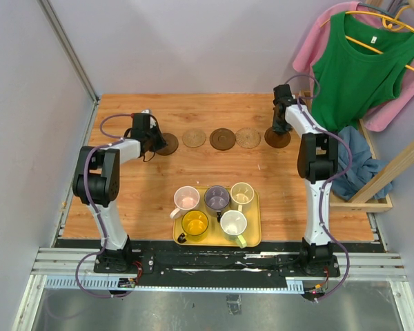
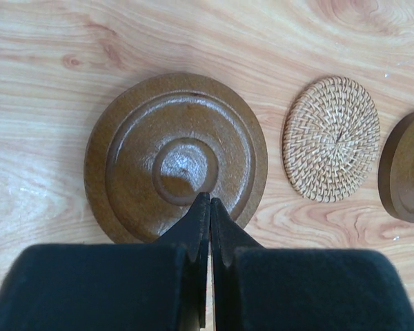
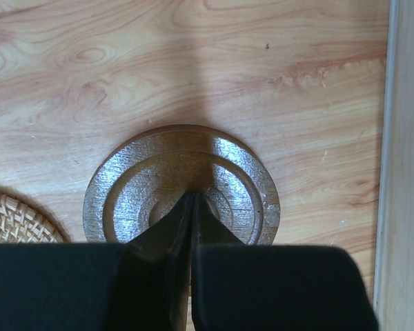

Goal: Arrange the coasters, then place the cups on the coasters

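Coasters [image 1: 221,138]: three brown, two woven.

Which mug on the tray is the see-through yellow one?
The yellow mug, on the left of the tray's near row, beside the green-white mug. Behind them stand the pink mug, purple-grey mug and cream mug.

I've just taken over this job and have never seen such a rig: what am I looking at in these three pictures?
Two white robot arms are bolted at the near edge of the wooden table. One picture looks down from above; the other two come from wrist cameras. Five round coasters lie in a row: three dark brown ridged, two tan woven. Five small handled mugs sit on a rectangular yellow tray. The left end effector and right end effector are shut, holding nothing, each above an end dark coaster.
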Motion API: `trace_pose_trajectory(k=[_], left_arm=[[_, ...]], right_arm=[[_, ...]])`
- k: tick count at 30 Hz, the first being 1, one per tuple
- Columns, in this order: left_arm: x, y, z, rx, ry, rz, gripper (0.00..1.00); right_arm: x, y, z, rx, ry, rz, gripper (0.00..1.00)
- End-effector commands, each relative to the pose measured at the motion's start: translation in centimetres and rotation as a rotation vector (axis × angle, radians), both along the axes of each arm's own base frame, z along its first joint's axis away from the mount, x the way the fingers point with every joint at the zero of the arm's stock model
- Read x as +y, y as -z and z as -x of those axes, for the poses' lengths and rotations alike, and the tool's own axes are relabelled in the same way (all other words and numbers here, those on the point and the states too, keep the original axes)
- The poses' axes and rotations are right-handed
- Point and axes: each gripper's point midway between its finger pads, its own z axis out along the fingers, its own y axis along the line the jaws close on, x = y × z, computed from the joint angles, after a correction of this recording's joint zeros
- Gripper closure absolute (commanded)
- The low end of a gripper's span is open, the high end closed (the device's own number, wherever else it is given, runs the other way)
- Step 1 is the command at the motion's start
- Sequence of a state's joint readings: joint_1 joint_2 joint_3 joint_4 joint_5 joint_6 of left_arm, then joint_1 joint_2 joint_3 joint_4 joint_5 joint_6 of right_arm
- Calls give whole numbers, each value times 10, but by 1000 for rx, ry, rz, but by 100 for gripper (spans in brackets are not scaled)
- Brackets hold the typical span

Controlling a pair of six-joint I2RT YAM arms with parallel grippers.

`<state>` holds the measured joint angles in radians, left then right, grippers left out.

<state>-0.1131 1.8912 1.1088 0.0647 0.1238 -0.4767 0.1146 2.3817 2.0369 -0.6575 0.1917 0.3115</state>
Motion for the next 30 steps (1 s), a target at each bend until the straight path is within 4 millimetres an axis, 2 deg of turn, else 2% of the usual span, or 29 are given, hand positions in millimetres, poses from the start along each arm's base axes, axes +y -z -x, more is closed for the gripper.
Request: trace_pose_trajectory(k=[1, 8, 14, 22, 30], left_arm=[[2, -2, -17, -26, 1, -9, 99], [-2, 8, -27, -14, 8, 2, 100], [6, 19, -31, -1, -13, -21, 99], [25, 20, -47, -3, -49, -16, 99], [30, 19, -56, -13, -48, -2, 99]], right_arm=[[10, 33, 16, 78, -43, -54, 99], [37, 37, 33, 101, -119, -79, 99], [57, 39, 46, 119, -165, -90, 99], [75, 38, 60, 136, -202, -91, 99], [84, 36, 64, 134, -218, -96, 99]])
